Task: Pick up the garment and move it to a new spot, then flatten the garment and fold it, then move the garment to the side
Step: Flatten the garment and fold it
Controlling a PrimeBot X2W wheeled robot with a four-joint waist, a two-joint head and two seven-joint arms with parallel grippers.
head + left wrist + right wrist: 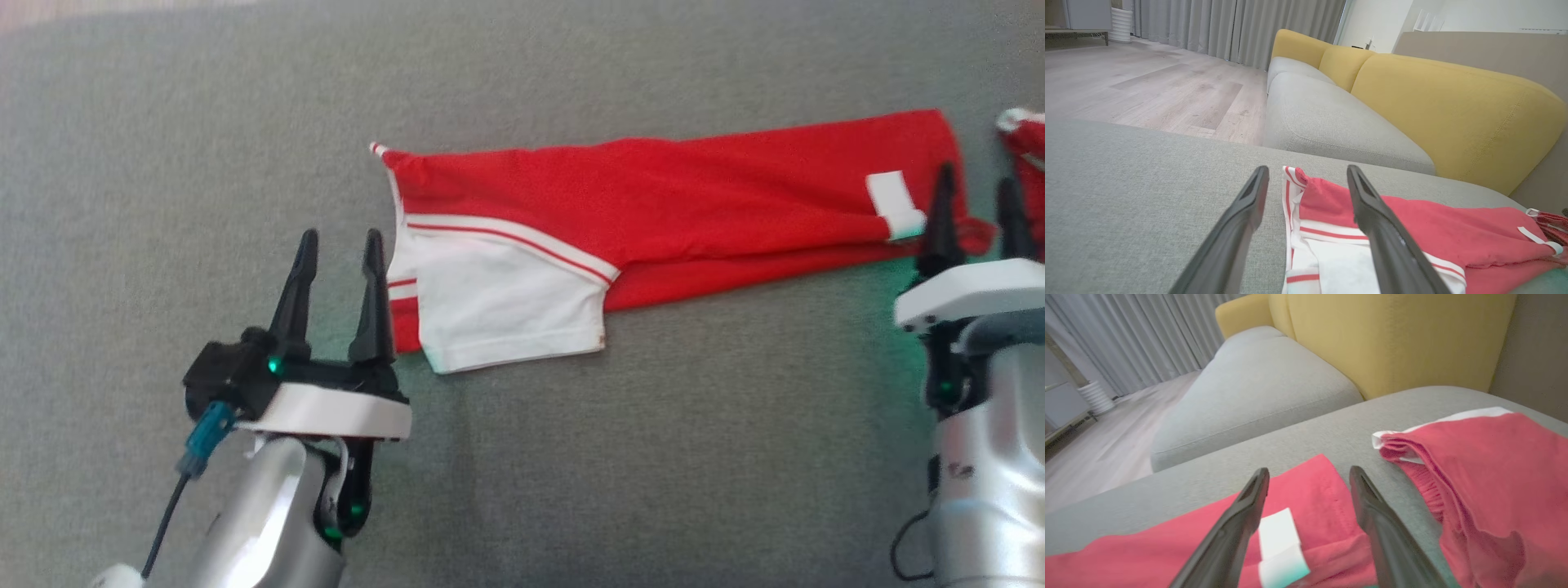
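Red cloth, the garment (694, 196), lies as a long, narrow folded band across the grey cushion (571, 457), running from centre left to far right, slightly farther away at its right end. Its left end carries a white panel (498, 302) edged with red and white stripes, and a small white tab (894, 202) sits near its right end. Just right of that end, a second bunch of red cloth (1024, 139) with a white trim lies at the frame edge. The right wrist view shows a strip of grey between the two, and I cannot tell whether they join.

At the near left, the left gripper (341, 237) has its two dark fingers spread apart and holds nothing. The garment's striped left edge falls between them in the left wrist view, with the right finger crossing over the white panel. Contact with the cloth cannot be judged.

At the right, the right gripper (978, 175) is likewise spread wide and empty. Its left finger passes just beside the white tab, and its right finger lies over the grey gap.

Beyond the cushion stand a grey sofa seat (1331, 122) with a yellow back (1453, 110), a pale wood floor (1147, 81) and grey curtains (1229, 24).
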